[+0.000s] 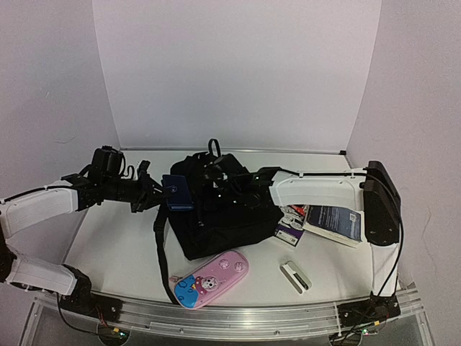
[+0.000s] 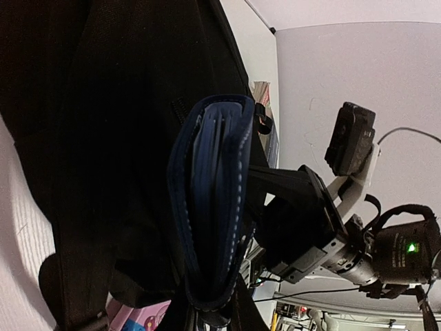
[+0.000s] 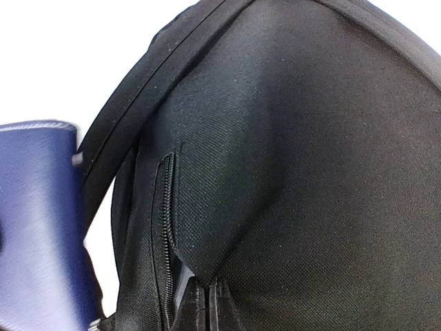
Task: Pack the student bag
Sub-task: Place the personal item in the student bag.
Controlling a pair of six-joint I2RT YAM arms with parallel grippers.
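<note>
The student bag [image 1: 220,216] lies slumped in the middle of the worktop [image 1: 108,245], a little nearer the back edge than the front, with one black strap [image 1: 160,252] trailing off its left side toward the front edge. My right claw [image 1: 243,186] is down on the top of the bag, reaching in from the right. Its fingers [image 3: 200,307] are pressed together right against the black fabric beside a zipper [image 3: 165,227]. Whether they have caught any cloth between them I cannot tell. My left claw [image 1: 162,193] comes in from the left edge and is pinching a navy wallet [image 1: 177,192]. I hold it edge-on just at the bag's upper left side, above the worktop; from my left wrist the wallet [image 2: 210,200] shows its stitched fold with the bag [image 2: 103,138] dark behind it. From my right wrist the same wallet [image 3: 34,221] sits just left of the bag's curved seam. In front of the bag, close to the front edge, a pink-and-blue pencil case [image 1: 210,277] lies at a slant, touching or nearly touching the strap. To its right lies a small white device [image 1: 295,275]. Against the bag's right side are a purple-and-white packet [image 1: 290,225] and, further toward the right edge, a dark-covered booklet [image 1: 333,222].
</note>
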